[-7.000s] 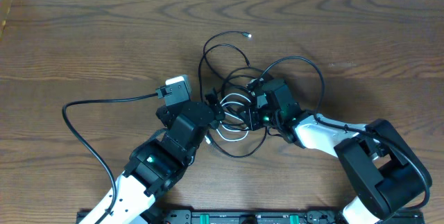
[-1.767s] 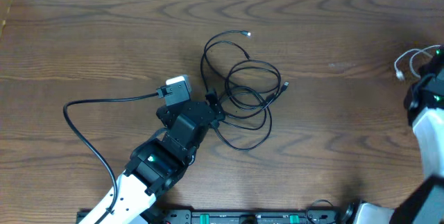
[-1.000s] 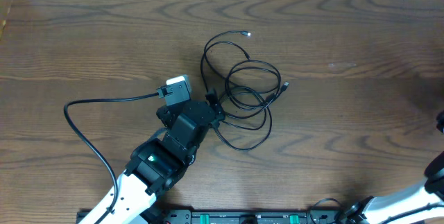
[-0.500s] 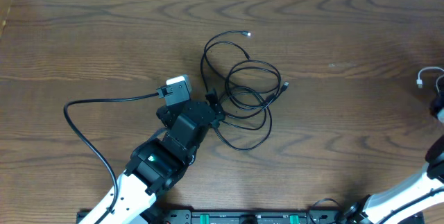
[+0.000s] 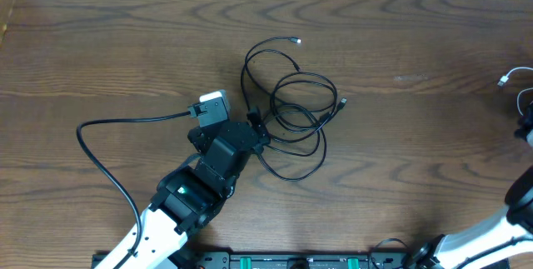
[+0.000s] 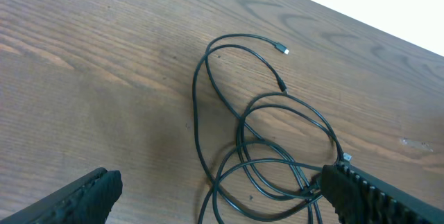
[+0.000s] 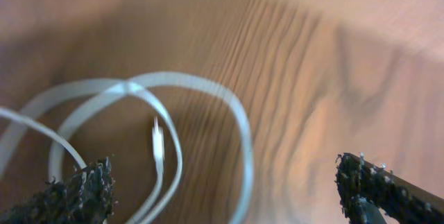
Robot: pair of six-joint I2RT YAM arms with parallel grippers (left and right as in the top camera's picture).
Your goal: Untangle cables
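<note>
Cables lie in two groups on a wooden table (image 5: 125,44): a tangle of black cables (image 5: 305,73) at its centre, with three end plugs showing, and one white cable (image 5: 510,76) well apart at the right border of the overhead view, partly cut off there. The tangle's long axis runs from far side to near side. One end plug (image 5: 296,42) points far-right, another points right and the third points near-right. Bare wood lies open on the tangle's far, left and right sides. The left gripper (image 6: 220,186) sits at the tangle's near-left edge, its fingers spread wide and holding nothing. The right gripper (image 7: 223,175) is also spread wide above the white cable's blurred loops, which it does not grip.
</note>
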